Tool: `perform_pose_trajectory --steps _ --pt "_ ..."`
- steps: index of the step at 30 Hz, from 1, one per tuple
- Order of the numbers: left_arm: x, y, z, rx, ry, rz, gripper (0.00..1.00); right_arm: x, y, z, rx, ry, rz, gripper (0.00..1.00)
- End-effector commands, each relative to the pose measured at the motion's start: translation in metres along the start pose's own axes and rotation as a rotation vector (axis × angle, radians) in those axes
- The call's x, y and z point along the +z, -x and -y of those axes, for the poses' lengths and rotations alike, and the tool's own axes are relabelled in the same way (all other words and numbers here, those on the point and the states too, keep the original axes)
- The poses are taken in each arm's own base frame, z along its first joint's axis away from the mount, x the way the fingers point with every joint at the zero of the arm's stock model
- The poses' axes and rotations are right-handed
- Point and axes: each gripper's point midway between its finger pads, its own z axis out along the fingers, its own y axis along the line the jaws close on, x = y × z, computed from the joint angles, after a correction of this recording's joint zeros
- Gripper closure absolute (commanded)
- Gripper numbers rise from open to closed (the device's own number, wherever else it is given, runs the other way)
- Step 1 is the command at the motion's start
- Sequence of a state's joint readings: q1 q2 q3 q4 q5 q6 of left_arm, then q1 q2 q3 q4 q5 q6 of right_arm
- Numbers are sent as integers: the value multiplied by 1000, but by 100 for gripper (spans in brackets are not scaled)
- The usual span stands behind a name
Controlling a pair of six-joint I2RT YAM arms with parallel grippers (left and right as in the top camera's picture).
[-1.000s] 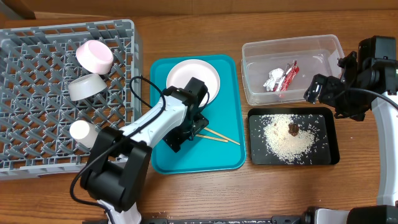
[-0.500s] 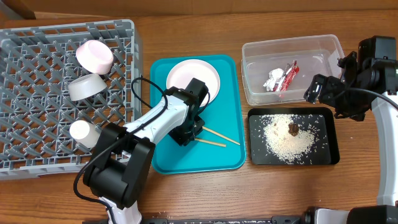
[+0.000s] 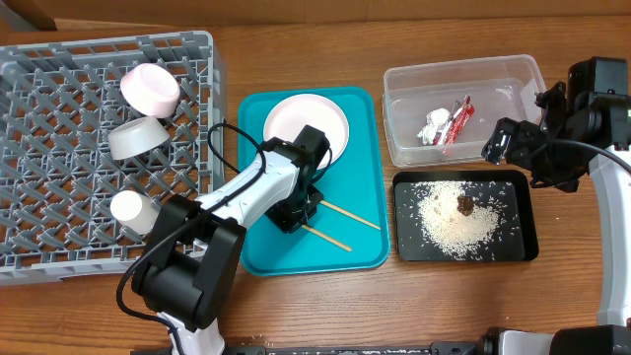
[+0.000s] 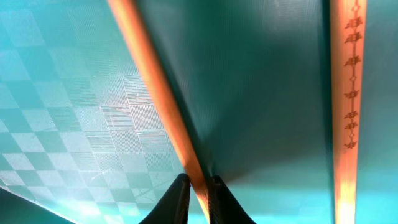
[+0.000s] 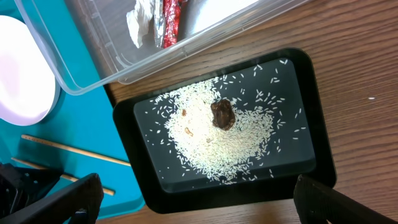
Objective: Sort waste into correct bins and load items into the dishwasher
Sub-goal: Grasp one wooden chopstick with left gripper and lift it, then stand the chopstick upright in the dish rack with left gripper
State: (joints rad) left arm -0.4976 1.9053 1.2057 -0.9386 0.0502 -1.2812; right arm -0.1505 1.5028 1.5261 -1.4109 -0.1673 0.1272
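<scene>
My left gripper [image 3: 296,213] is down on the teal tray [image 3: 296,258], shut on the end of one wooden chopstick [image 4: 155,93], which lies slanted on the tray [image 3: 327,237]. The other chopstick [image 3: 352,216] lies free beside it [image 4: 346,93]. A white plate [image 3: 307,125] rests at the tray's far end. My right gripper [image 5: 196,208] hangs open over the far rim of the black tray [image 5: 320,155], holding nothing. Rice [image 3: 454,223] and a brown lump [image 3: 463,204] lie in that tray. The clear tub [image 3: 404,148] holds a red wrapper [image 3: 457,122] and a silvery wrapper [image 3: 433,126].
The grey dish rack [image 3: 59,227] on the left holds a pink bowl [image 3: 150,89], a grey bowl [image 3: 135,139] and a white cup [image 3: 130,209]. Bare wooden table lies in front of the trays.
My left gripper has gone from open to shut on the nearer chopstick. That chopstick's free end has swung toward the tray's front edge. The right arm is unchanged.
</scene>
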Motion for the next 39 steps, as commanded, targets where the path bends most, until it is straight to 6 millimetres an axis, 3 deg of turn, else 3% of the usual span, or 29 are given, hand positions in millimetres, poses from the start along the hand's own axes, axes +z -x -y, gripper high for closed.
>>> perform_pose_trajectory --steps 1,6,8,14,23,29,32,35,39 --pt "4 2 -4 -10 18 4 87 -9 6 -1 -5 -3 36 0" --pt "4 3 -9 -20 32 -4 79 -9 5 0 -5 -4 33 0" --pt "4 4 -10 -20 36 1 68 -9 5 0 -5 -4 33 0" --pt "10 7 -16 -20 53 26 67 -9 5 0 -5 -4 33 0" --pt "18 6 -24 -11 69 28 94 -9 5 0 -5 -4 33 0" --pt "14 9 -27 -41 71 -5 96 -9 4 0 -4 -5 27 0" --pt "1 16 -27 -55 48 -34 96 -9 4 0 -4 -5 27 0" --pt "-22 33 -18 41 -27 -6 96 -9 4 0 -4 -5 27 0" --pt "-74 63 -8 194 -120 126 96 -9 4 0 -4 -5 28 0"
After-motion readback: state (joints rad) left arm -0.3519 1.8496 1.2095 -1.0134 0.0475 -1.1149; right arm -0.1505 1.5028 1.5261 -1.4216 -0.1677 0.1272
